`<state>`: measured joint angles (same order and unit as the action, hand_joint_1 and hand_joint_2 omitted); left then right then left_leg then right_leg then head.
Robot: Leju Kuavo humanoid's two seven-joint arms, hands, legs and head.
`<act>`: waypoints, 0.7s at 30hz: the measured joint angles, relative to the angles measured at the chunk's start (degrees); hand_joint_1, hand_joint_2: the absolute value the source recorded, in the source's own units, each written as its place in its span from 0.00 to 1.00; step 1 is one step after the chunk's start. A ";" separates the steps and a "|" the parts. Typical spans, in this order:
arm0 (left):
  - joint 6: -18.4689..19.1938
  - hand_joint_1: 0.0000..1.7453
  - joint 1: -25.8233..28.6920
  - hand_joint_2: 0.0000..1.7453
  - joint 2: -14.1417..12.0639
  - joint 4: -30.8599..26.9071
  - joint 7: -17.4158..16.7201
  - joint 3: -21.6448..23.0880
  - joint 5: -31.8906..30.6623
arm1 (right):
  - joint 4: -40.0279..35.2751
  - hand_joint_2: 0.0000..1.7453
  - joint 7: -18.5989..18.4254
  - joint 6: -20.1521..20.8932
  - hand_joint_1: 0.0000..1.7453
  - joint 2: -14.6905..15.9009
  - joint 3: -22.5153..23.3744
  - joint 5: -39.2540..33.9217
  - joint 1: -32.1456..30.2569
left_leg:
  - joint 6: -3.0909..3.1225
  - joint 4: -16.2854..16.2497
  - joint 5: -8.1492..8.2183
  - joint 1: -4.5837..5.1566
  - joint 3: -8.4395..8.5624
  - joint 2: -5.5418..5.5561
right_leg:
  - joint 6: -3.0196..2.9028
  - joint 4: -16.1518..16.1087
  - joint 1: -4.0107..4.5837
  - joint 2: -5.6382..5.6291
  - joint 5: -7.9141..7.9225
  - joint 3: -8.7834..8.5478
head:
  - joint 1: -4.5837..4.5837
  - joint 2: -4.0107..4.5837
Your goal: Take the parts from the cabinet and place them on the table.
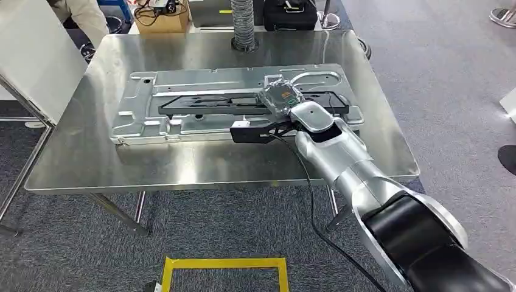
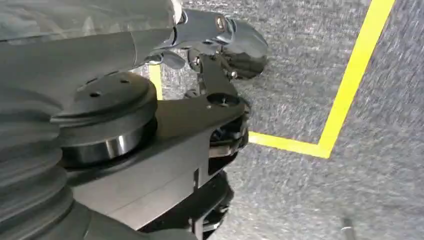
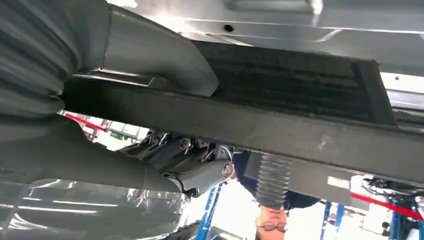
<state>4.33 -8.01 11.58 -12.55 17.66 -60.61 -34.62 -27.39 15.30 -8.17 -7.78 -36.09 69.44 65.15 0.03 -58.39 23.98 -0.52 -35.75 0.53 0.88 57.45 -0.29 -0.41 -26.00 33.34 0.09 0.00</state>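
Steel table (image 1: 79,164) on grey carpet (image 1: 450,73), silver panel (image 1: 201,85) on it, right hand (image 1: 281,97) gripping black frame (image 1: 201,104), left hand's grasp unclear.

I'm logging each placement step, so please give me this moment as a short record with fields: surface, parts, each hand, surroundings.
surface: steel table, standing on grey carpet
parts: silver pressed metal panel lies flat on the table; long black frame part lies along the top of the panel
right hand: right hand at the black part's end, thumb over its edge, gripping it
left hand: left hand hangs over the carpet, fingers curled, holding nothing
surroundings: yellow tape square on the floor; grey ribbed hose at the table's far edge
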 joint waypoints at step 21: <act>-0.09 0.00 -0.01 1.00 0.00 0.00 0.35 0.00 0.39 | 3.02 1.00 -0.02 0.00 1.00 -0.79 0.42 0.74 1.63 | -1.66 -16.10 9.73 -0.26 -5.59 -0.10 | -2.15 -1.14 -0.18 0.26 2.67 1.42 | -0.02 0.00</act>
<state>4.24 -8.02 11.58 -12.55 18.01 -60.61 -34.23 -24.37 15.28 -8.17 -8.57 -35.67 70.18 66.79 -1.63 -74.50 33.71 -0.79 -41.34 0.43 -1.28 56.31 -0.47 -0.15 -23.33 34.76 0.07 0.00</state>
